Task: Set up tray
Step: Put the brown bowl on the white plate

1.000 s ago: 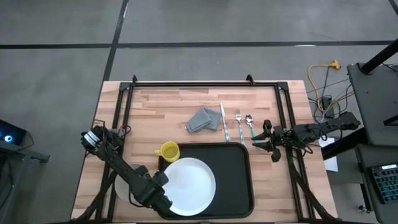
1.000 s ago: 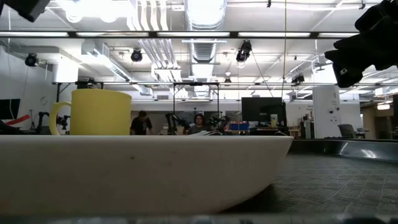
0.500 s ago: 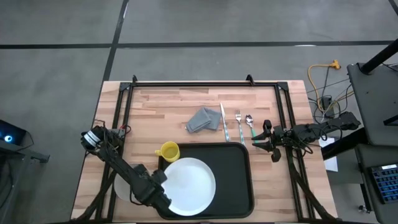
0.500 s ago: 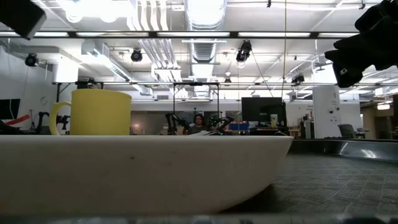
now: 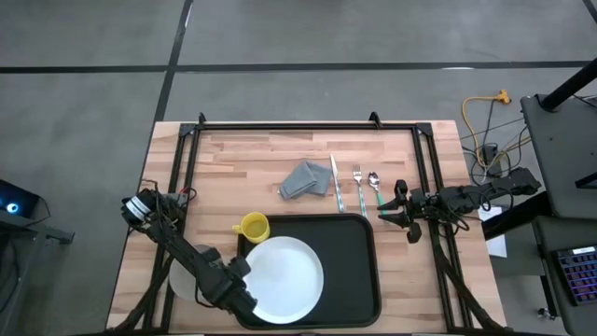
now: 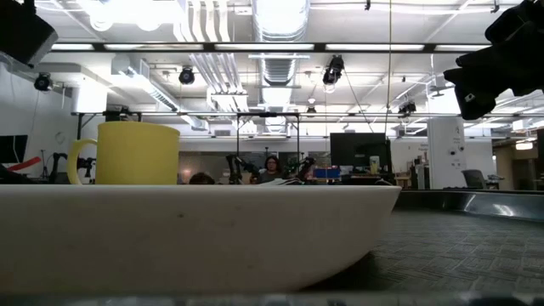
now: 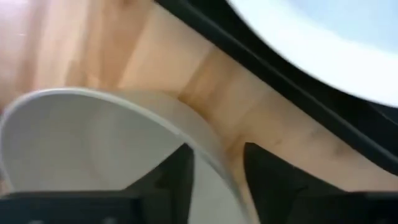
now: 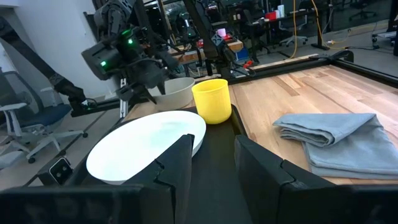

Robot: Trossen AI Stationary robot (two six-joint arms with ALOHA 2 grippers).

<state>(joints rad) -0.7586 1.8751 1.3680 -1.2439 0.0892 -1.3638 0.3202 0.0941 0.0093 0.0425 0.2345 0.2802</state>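
The black tray lies at the table's near edge. A round white plate rests flat on its left half. A yellow mug stands in the tray's far left corner. Left of the tray a white bowl sits on the wood, partly under my left arm. My left gripper points down at the bowl's right-hand rim and is closing on it. My right gripper hangs level and open at the table's right side, nothing between its fingers. My left gripper is around the bowl's rim on the side toward the tray, with one finger inside the bowl and the other outside against its wall. The fingers come from above, pointing steeply down. The bowl stands upright on the wood.
Beyond the tray lie a folded grey cloth, a knife, a fork and a spoon. Black frame rails run along the table's left, far and right sides. Bare wood lies at the far left.
My left gripper has sunk a little toward the bowl; in the low view its dark shape at the upper left reaches lower than before. Plate, mug and tray have kept their places.
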